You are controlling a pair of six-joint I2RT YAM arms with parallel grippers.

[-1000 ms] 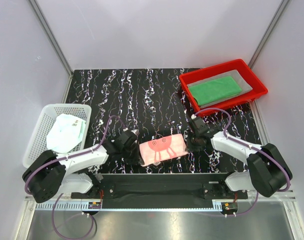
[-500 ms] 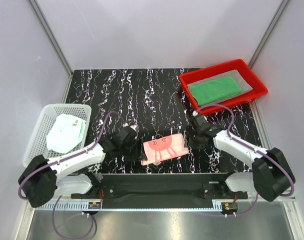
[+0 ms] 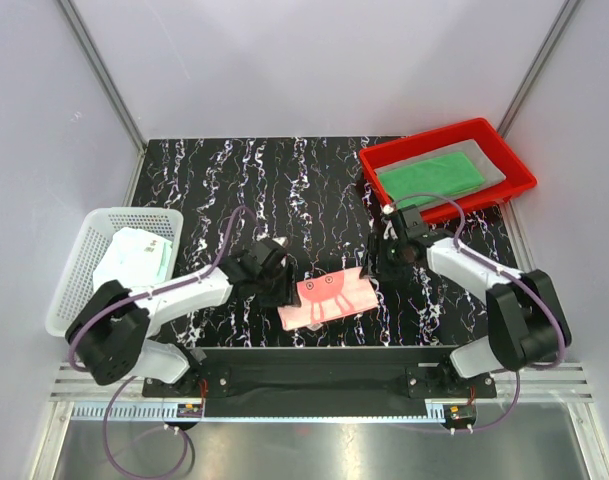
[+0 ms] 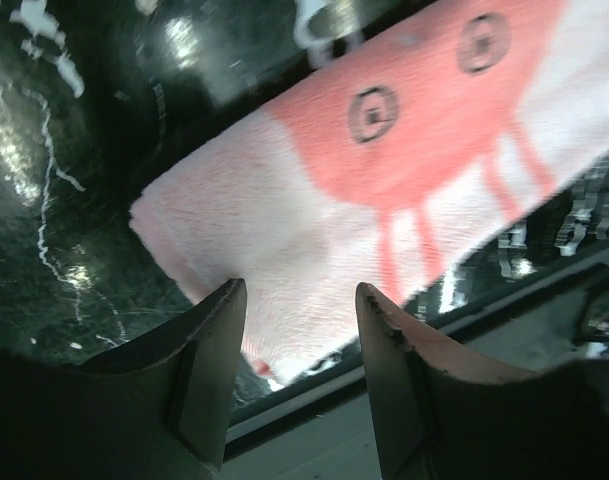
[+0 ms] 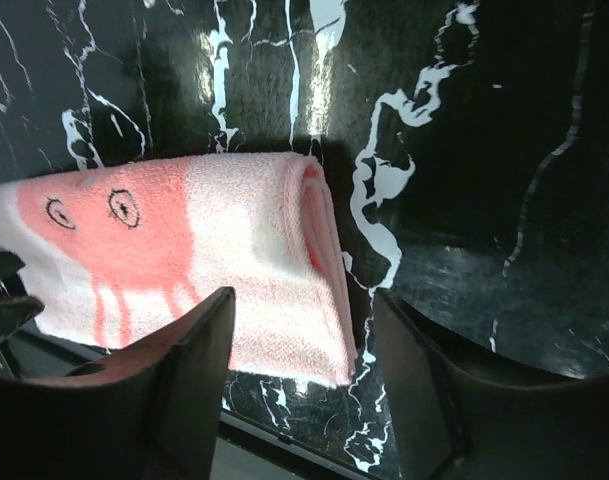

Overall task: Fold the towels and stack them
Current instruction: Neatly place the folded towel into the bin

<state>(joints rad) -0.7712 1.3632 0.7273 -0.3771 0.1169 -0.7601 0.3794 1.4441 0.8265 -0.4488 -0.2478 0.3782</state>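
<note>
Black marble-patterned worktop (image 3: pixel 284 180) with white veins; plain pale walls (image 3: pixel 314 60) on three sides; metal rail (image 3: pixel 314 405) along the near edge.

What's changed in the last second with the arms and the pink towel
Both grippers, left and right, moved away from the table's near edge, both open above the ends of the folded pink towel, which barely shifted. The green towel in the red tray and the basket stayed put.
</note>
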